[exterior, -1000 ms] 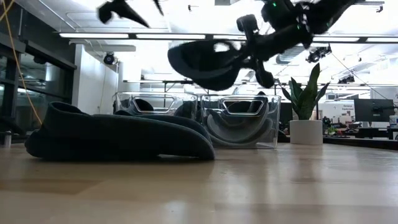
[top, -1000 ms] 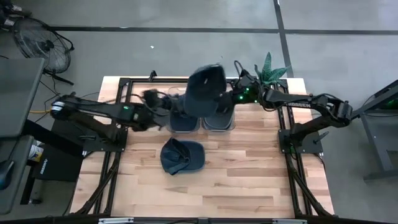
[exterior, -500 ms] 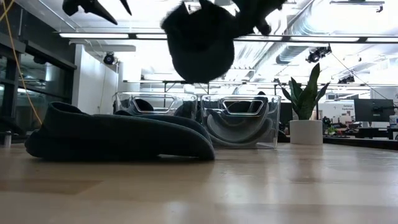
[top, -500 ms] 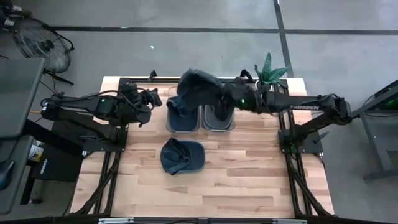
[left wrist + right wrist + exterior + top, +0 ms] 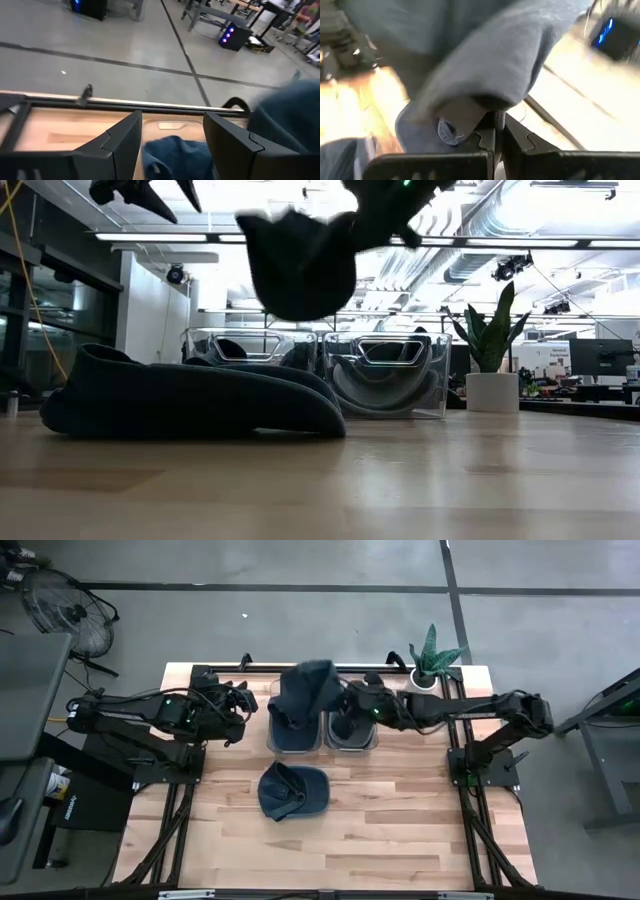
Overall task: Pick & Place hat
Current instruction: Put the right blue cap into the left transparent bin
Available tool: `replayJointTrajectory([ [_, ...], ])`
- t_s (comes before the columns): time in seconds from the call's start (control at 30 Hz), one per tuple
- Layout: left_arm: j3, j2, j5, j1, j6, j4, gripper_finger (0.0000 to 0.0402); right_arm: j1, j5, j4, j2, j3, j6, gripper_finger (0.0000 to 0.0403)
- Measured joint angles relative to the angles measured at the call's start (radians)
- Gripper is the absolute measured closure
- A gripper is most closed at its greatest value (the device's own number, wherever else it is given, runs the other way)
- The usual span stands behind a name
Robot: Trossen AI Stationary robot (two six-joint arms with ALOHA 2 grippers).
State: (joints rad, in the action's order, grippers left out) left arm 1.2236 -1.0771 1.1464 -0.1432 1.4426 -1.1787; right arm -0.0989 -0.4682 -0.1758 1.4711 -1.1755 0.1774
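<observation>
Hat (image 5: 303, 692) | pinched in right tool (image 5: 345, 705) | above left bin (image 5: 296, 736) | left tool (image 5: 240, 702) spread

Grey concrete floor (image 5: 300, 565), floor fan (image 5: 65, 605), ceiling lights (image 5: 170, 237)

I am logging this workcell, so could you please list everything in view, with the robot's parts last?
held hat: one, dark blue, in the air above the left bin
second hat: one, dark blue, lying on the table's middle
bins: two, clear, side by side at the table's back, dark fabric inside
potted plant: one, green, white pot, back right corner
table: one, light wood
fan: one, dark, on the floor
left end effector: open, beside the left bin
right end effector: shut on the held hat
</observation>
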Motion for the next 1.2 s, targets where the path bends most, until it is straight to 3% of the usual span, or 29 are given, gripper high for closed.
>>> replayJointTrajectory([
  [0.23, 0.0, 0.019, 0.045, 0.0, 0.005, -0.105, 0.0193, -0.081, 0.243, 0.029, 0.076, 0.0, 0.323, 0.04],
  [0.43, 0.0, 0.045, 0.06, 0.0, 0.006, -0.204, 0.0193, -0.119, 0.382, 0.098, 0.141, 0.0, 0.51, 0.04],
  [0.93, 0.0, 0.164, 0.063, -0.001, 0.004, -0.322, 0.0193, -0.137, 0.411, 0.148, 0.198, -0.03, 0.609, 0.04],
  [1.2, -0.02, 0.233, 0.064, -0.001, -0.005, -0.343, 0.0193, -0.136, 0.443, -0.144, 0.334, -0.272, 0.573, 0.04],
])
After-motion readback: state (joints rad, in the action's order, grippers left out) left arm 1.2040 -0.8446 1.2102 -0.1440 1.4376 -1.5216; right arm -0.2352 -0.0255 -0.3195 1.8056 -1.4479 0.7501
